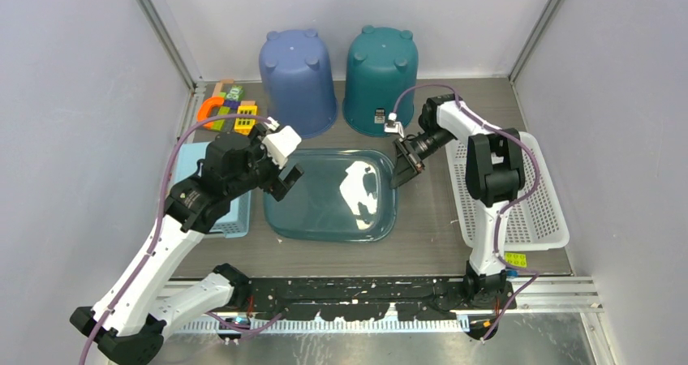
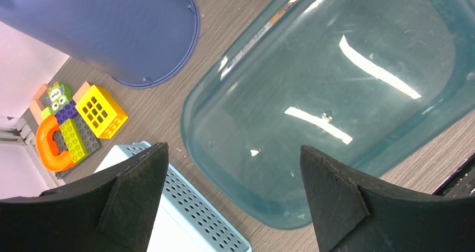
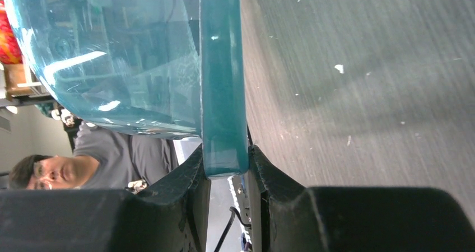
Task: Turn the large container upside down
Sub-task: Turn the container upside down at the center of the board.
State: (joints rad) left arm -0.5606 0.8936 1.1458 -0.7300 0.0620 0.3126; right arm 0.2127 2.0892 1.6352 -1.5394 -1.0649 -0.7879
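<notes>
Both arms share one build: glossy white link shells broken by bulky matte black joint housings. The left arm and the right arm each carry a thin purple cable running loosely along the links. The left claw has broad, wedge-shaped black fingers with a rough, grainy surface, and a boxy white block sits at its wrist. The right claw has the same black fingers, and a small white fitting sits near its wrist.

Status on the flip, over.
Left gripper open above clear teal container. Right gripper clamped on its right rim. Blue bucket, green bucket close behind.
</notes>
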